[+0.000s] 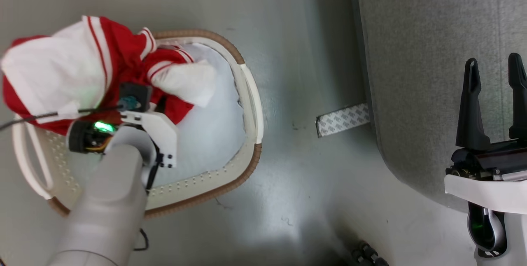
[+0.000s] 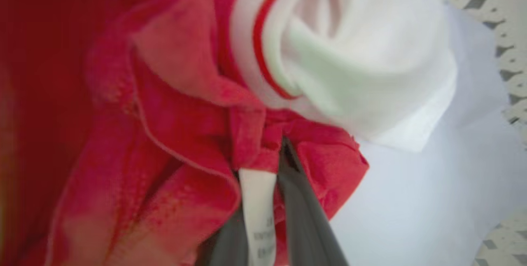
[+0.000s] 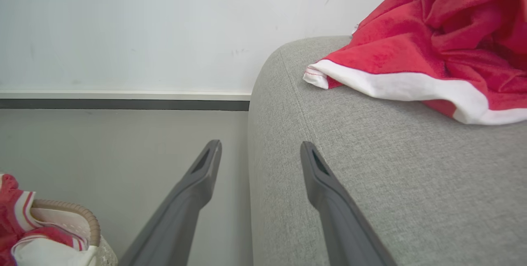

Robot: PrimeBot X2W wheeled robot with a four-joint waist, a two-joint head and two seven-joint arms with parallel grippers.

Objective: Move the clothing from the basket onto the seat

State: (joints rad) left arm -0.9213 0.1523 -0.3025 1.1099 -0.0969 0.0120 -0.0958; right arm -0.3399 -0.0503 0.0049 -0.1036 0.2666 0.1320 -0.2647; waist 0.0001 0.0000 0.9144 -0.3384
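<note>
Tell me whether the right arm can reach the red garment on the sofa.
Probably yes: the right gripper is open over the sofa, with only bare upholstery between it and the red garment.

Floor (image 1: 288, 183) between basket (image 1: 252, 105) and seat (image 1: 416, 64) passable; tape strip (image 1: 342, 120) lies there.

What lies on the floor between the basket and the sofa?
In the head view, the floor there is bare grey, except for one pale patterned strip that reaches the sofa. The basket does not touch the strip.
</note>
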